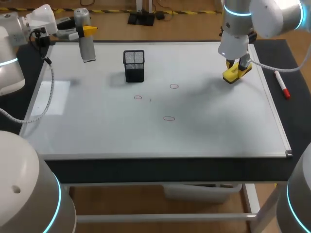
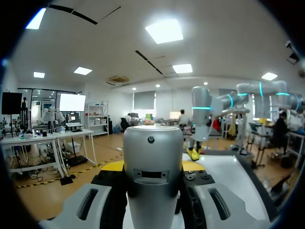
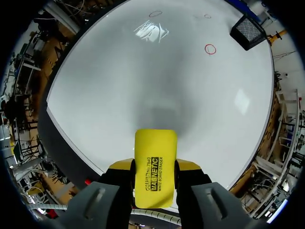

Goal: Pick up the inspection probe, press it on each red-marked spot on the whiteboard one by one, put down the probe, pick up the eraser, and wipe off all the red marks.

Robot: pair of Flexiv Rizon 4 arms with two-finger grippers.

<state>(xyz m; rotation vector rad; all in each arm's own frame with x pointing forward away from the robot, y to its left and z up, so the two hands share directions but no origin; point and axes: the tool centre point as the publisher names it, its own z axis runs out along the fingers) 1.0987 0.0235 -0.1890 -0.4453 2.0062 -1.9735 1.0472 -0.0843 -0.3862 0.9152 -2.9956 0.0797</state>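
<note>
Left end effector (image 1: 83, 30) pinches the silver probe (image 1: 87, 47) upright over the whiteboard's (image 1: 209, 131) corner; right end effector (image 3: 153, 172) pinches the yellow eraser (image 3: 155, 148).

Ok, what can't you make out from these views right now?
- Left wrist view: the probe blocks most of the whiteboard; no red marks show.
- Head view: the holder is too dark inside.
</note>
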